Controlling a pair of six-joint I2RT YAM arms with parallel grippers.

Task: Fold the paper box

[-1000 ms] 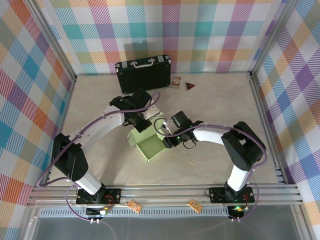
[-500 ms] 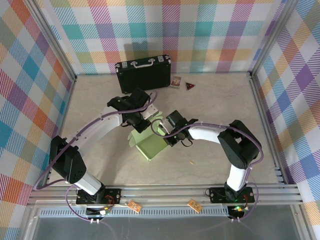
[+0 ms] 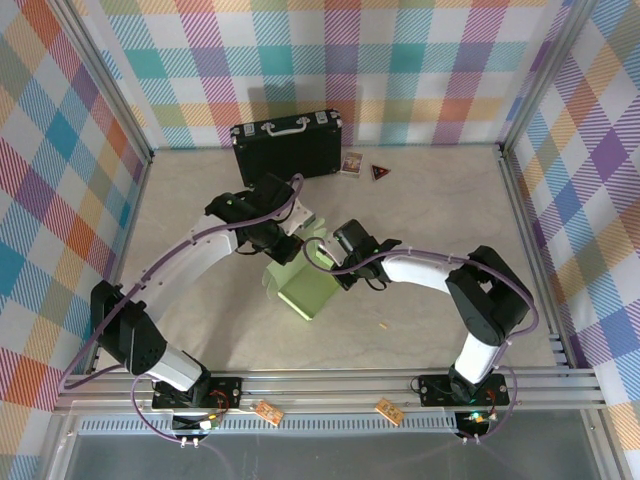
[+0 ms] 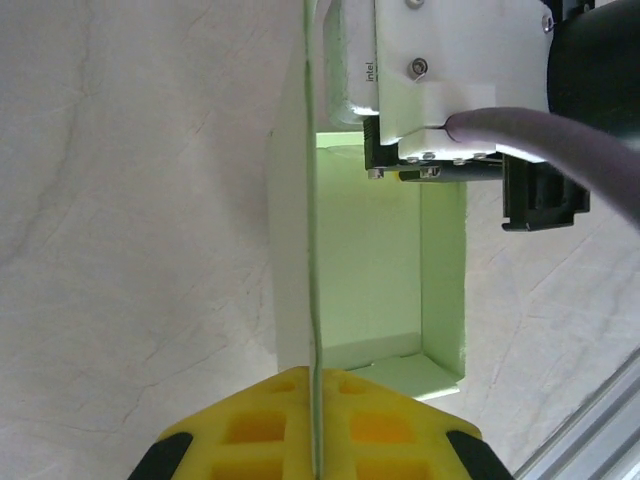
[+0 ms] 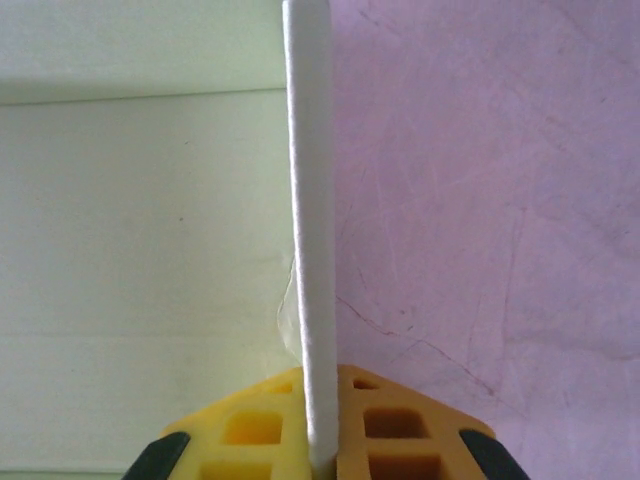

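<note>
The right tool (image 5: 318,395) has just snapped shut on one thin wall of the pale green paper box (image 3: 308,290), in the middle of the tabletop (image 3: 440,210). The left tool (image 4: 314,395) is pinched tight on another wall. I think both sides can be folded now. The black hard case with a metal handle (image 3: 288,148) is far back. There is bare room in front and to the right.

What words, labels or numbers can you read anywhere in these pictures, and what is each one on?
"intel": printed sideways on the white camera housing across the paper box, left wrist view.
Small card and dark triangle beside the black case: print too small to read.
Orange tags by the front rail: too blurred to read.
Paper box: no print seen.
</note>
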